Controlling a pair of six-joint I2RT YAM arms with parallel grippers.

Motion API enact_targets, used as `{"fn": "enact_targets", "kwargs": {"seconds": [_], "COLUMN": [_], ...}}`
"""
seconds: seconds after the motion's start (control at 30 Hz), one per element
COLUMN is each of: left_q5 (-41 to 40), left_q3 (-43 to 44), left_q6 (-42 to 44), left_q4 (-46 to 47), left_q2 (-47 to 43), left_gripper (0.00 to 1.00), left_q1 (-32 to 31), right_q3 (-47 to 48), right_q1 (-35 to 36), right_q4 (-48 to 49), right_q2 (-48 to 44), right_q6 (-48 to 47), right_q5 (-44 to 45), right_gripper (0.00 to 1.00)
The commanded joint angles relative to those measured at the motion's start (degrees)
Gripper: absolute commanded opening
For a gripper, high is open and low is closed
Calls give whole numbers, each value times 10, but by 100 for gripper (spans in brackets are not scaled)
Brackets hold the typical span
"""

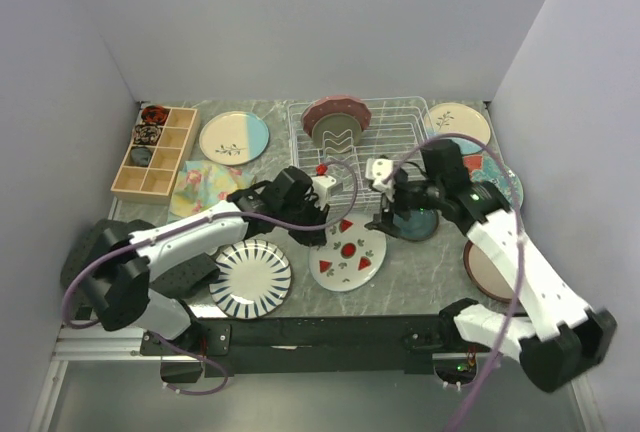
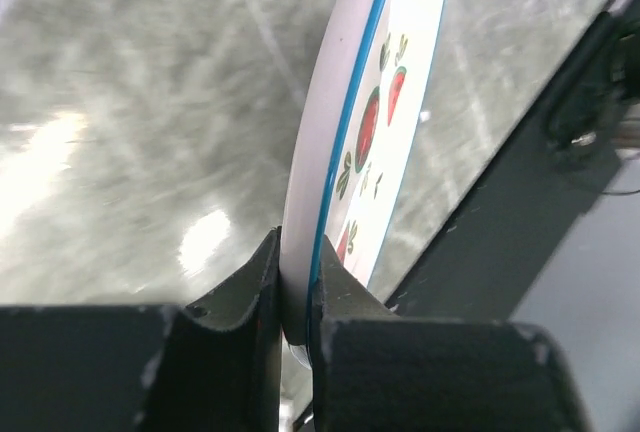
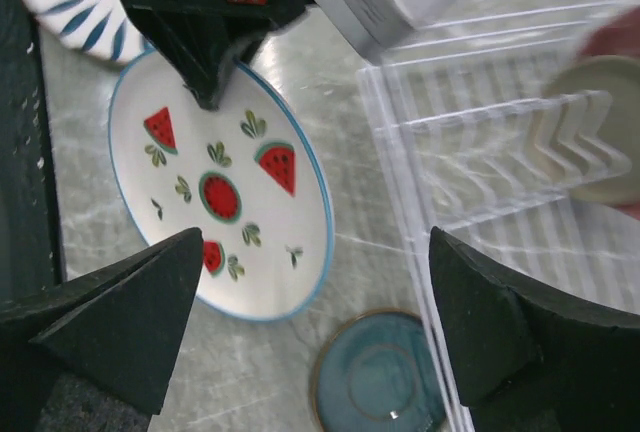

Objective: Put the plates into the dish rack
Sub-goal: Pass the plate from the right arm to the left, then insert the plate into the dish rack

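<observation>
Left gripper (image 2: pixel 296 244) is nearly closed, both fingers (image 2: pixel 262 292) pinching the rim of the watermelon plate (image 2: pixel 400 102); that plate (image 1: pixel 350 257) sits near the front edge of the table (image 1: pixel 420 272), about centre, with the grip on its rear-left rim; it is tilted, with the gripped rim held well above the table; right gripper (image 3: pixel 316 235) is spread wide and holds nothing, hanging above the watermelon plate and the dark teal plate (image 3: pixel 375 377); teal plate (image 1: pixel 415 224) lies just right of the watermelon plate, just in front of the dish rack (image 1: pixel 300 152); rack is at the back edge, centre; a dark pink plate (image 1: pixel 337 110) and a taupe plate with a white zigzag (image 1: pixel 336 133) stand in its rear-left part; striped plate (image 1: pixel 250 277) flat at the front edge, left of the watermelon plate; cream-and-blue plate (image 1: pixel 233 137) at the back edge, left of the rack; cream plate (image 1: pixel 455 127) at the back-right corner; pinkish plate (image 1: pixel 490 272) at the right edge, partly under the right arm; wooden box (image 1: pixel 153 152) at the back-left corner.
</observation>
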Motion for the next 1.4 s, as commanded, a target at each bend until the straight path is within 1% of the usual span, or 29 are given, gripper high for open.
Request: {"fn": "enact_targets", "kwargs": {"seconds": [0.0,0.07,0.1,0.17,0.2,0.27,0.3,0.37,0.4,0.47,0.5,0.57,0.6,0.77,0.97,1.2,1.37], "left_q5": [-56,-90,-102,-123,-138,-155,-167,-176,-177,-176,-176,-148,-139,-100,-73,-68,-45], "left_q3": [96,118,141,165,186,204,219,238,260,289,321,352,371,397,469,501,542], "left_q6": [105,129,150,173,200,221,248,273,297,314,328,350,377,472,517,563,582], "left_q4": [-71,-102,-111,-126,-127,-120,-113,-99,-84,-77,-75,-76,-73,-26,-43,-23,-18], "left_q2": [-79,-90,-100,-106,-112,-115,-115,-112,-102,-85,-66,-45,-30,2,82,146,195], "left_gripper": [1,1,1,1,1,1,1,1,1,1,1,1,1,1,1,1,1], "left_q1": [1,1,1,2,6,9,15,24,39,58,79,100,113,135,156,164,177], "right_q3": [17,8,3,-19,-27,-48,-54,-68,-73,-81,-84,-89,-91,-99,-99,-100,-99], "right_q1": [-47,-93,-138,-176,-206,-224,-228,-231,-232,-231,-232,-231,-231,-230,-225,-222,-221], "right_q4": [54,78,104,127,141,149,153,145,143,139,142,138,137,140,130,127,123], "right_q2": [-104,-127,-143,-156,-162,-172,-173,-169,-164,-160,-157,-153,-150,-149,-135,-122,-109], "right_q6": [107,152,190,225,241,255,264,254,247,237,234,229,224,218,200,189,182], "right_q5": [-4,-2,2,-4,-11,-28,-36,-54,-61,-70,-83,-92,-97,-94,-72,-67,-60], "right_gripper": [100,100,100,100,100,100,100,100,100,100,100,100,100,100,100,100,100]}}
